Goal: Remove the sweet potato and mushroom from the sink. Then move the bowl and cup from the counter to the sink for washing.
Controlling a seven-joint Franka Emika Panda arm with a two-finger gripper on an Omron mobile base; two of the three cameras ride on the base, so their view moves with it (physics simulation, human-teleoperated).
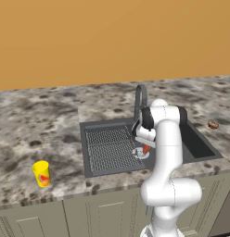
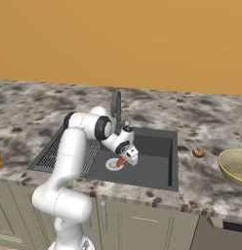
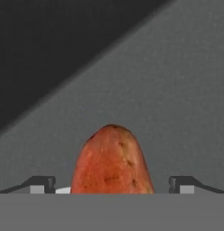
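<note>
The orange-red sweet potato (image 3: pixel 112 164) lies on the floor of the dark grey sink (image 1: pixel 196 144), by the round silver drain (image 2: pixel 113 164). My gripper (image 3: pixel 112 185) is down in the basin and stands open, one fingertip (image 3: pixel 41 184) on each side of the tuber with a gap to both. From the base views the sweet potato (image 1: pixel 146 149) (image 2: pixel 121 160) peeks out under the hand. The brown mushroom (image 1: pixel 213 124) (image 2: pixel 198 153) sits on the counter right of the sink. The yellow cup (image 1: pixel 41 173) stands on the counter to the left; the tan-gold bowl (image 2: pixel 235 166) rests at the far right.
The grey arched faucet (image 1: pixel 140 99) (image 2: pixel 116 108) rises at the sink's back edge, just behind my arm. A ribbed drainer grid (image 1: pixel 107 148) covers the basin's left half. Marbled counter (image 1: pixel 38 125) runs on both sides, with an orange wall behind.
</note>
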